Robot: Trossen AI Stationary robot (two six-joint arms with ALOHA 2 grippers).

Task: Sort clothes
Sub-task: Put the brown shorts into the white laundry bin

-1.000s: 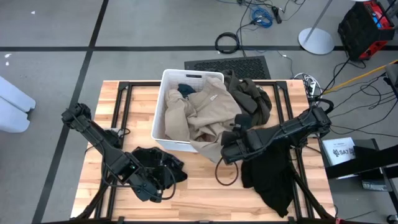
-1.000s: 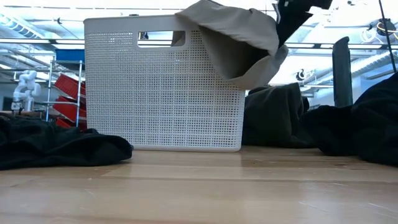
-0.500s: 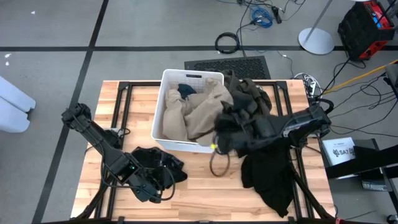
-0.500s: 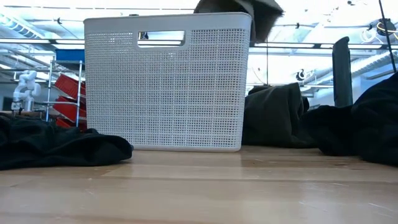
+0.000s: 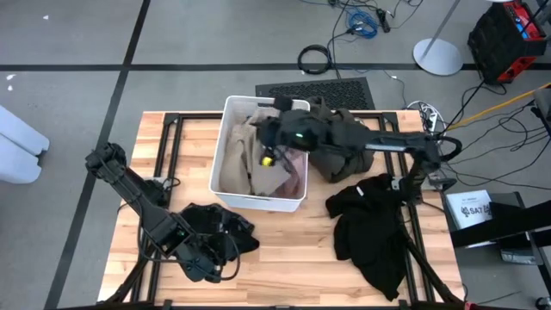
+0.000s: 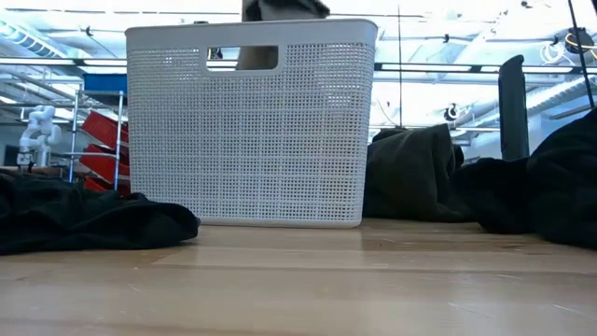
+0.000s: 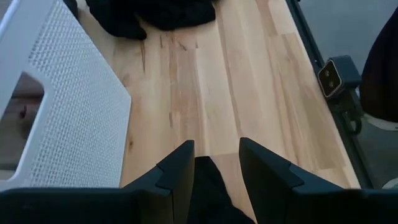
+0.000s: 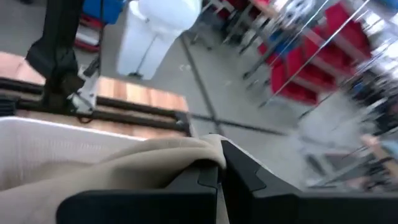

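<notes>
My right gripper [image 5: 267,142] hangs over the white bin [image 5: 225,108], shut on the tan-beige garment [image 5: 244,159], which lies mostly inside the bin. The garment's top pokes above the bin's rim in the low view [image 6: 280,8]. A pink garment [image 5: 293,178] shows in the bin's near right part. An olive-brown garment [image 5: 344,142] is heaped against the bin's right wall. My left gripper [image 7: 216,163] is open near the table's near left, beside a black garment [image 5: 215,228]; a black fold [image 7: 208,190] lies between its fingers. My right gripper pinches a raised fold of the tan-beige garment [image 8: 202,155] between its two shut fingers, above the bin. The cloth falls away slack from the fingers down into the bin. Whether my left gripper touches the black fold, I cannot tell.
A second black garment [image 5: 372,231] is spread on the table's right part, ending just short of the near edge. Bare wood [image 5: 284,250] lies between the two black garments, in front of the bin. Black frame rails [image 5: 172,129] run along the table's sides.
My right gripper has gone from in front of the bin's near right corner up and toward the far left, over the bin. It has carried the tan-beige garment's overhanging part over the rim, so the garment now lies inside and the pink garment shows.
</notes>
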